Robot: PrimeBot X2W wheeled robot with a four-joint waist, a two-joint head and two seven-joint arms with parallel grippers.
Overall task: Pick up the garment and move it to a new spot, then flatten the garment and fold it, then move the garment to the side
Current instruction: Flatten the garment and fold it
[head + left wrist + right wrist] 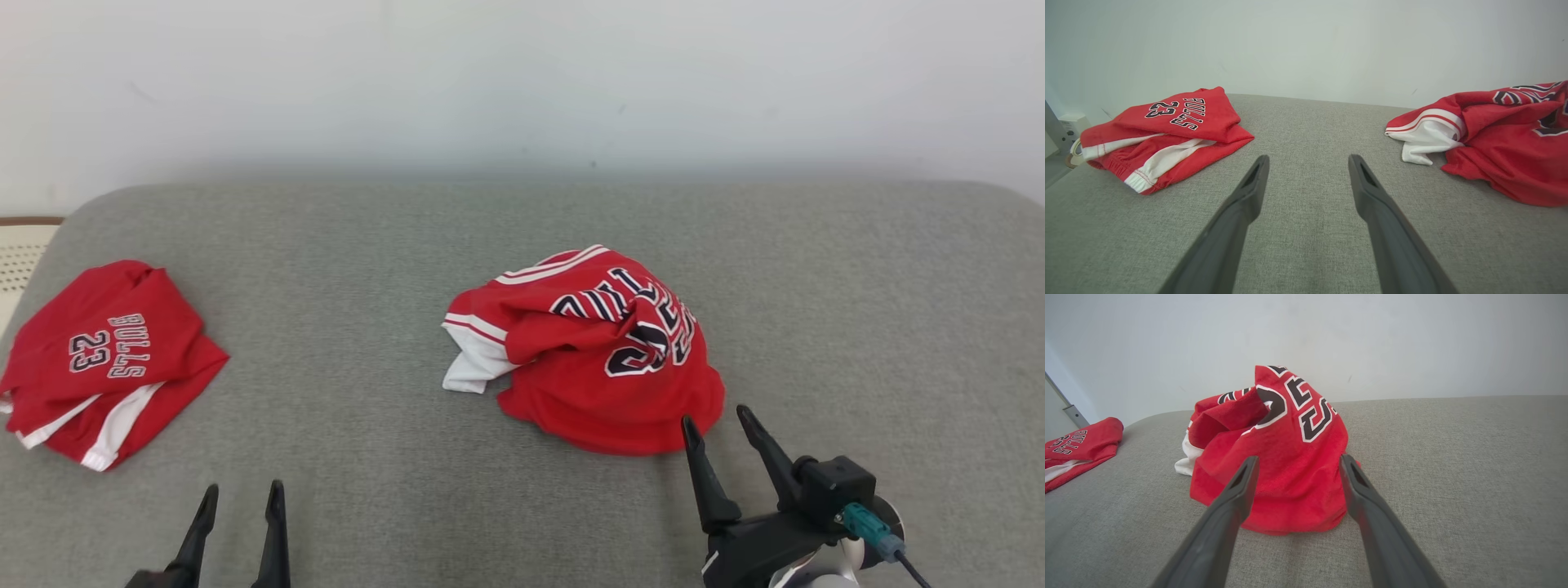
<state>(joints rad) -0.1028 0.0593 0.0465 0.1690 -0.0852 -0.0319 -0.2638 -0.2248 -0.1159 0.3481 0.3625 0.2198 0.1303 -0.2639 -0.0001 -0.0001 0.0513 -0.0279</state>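
Observation:
A crumpled red garment [600,351] with white trim and dark lettering lies heaped in the middle of the grey cushion; it also appears as the red garment [1278,457] in the right wrist view and the garment [1498,134] at the right of the left wrist view. My right gripper [718,420] is open, its fingertips just short of the heap's near right edge, with nothing between them [1295,465]. My left gripper [242,494] is open low at the left, over bare cushion [1308,163], well apart from the heap.
A second red garment [102,359], folded, printed BULLS 23, lies at the cushion's left edge [1167,130]. The grey cushion [857,310] ends at a pale wall behind. A pale perforated object [20,257] sits past the left edge.

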